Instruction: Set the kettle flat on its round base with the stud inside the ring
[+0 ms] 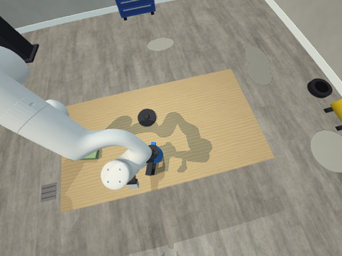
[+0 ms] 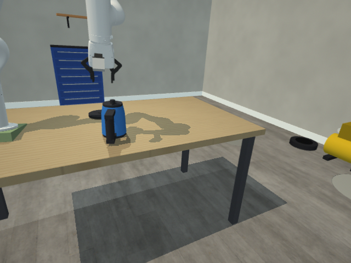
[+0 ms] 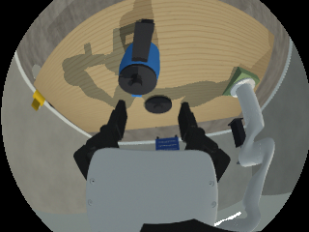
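You've got a wooden tabletop [image 2: 198, 119] carrying everything. The white arm [image 1: 45, 128] reaches out over it and points the tool [image 2: 102, 75] straight down, high above the blue kettle [image 2: 114, 120]; there's a clear air gap between them in the exterior view. Tool is open wide and holds nothing, both black fingers spread with the black round base showing between them in the wrist view.

Kettle stands upright on the tabletop, not on its base. The black round base [image 1: 146, 117] lies flat, stud up, a short way behind the kettle and apart from it; in the exterior view it peeks out just beside the kettle's left side [image 2: 95, 114].

Handling, as a judgement: the kettle looks rigid and hard-shelled, nothing soft to squeeze, probably smooth and a bit slippery on the round body. The body is too wide for a safe pinch, so go for the black handle [image 2: 109, 125], the upright bar facing the exterior camera. Grab the bar mid-height, fingers on its 2 flat sides. It hangs off 1 side of the weight, so expect the kettle to tip away from the handle when lifted; grip firm and lift slow. You need to line the tool up with the bar before you drop down.

Neither kettle nor base is fixed, so a bump will shove either.
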Tool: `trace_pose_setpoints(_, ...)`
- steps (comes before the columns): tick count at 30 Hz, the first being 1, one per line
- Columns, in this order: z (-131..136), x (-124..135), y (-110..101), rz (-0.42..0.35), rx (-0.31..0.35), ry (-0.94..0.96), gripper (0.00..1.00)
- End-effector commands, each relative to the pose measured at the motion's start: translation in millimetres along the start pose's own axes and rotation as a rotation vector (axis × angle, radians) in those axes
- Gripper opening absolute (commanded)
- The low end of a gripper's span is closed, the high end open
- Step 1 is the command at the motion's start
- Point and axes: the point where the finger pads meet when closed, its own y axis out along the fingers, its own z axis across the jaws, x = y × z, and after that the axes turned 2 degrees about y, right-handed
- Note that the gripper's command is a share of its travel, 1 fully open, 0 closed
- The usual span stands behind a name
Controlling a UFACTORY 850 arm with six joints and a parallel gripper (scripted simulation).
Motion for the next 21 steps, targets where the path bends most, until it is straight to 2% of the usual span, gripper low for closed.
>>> trace_pose_setpoints(1, -7, -6, -2, 0.1, -0.003, 0.052, 0.81)
trace_pose_setpoints(7, -15, -9, -6, 0.169, -0.025, 0.087, 0.81)
trace_pose_setpoints(21, -24, -11, -10, 0.235, -0.056, 0.119, 0.81)
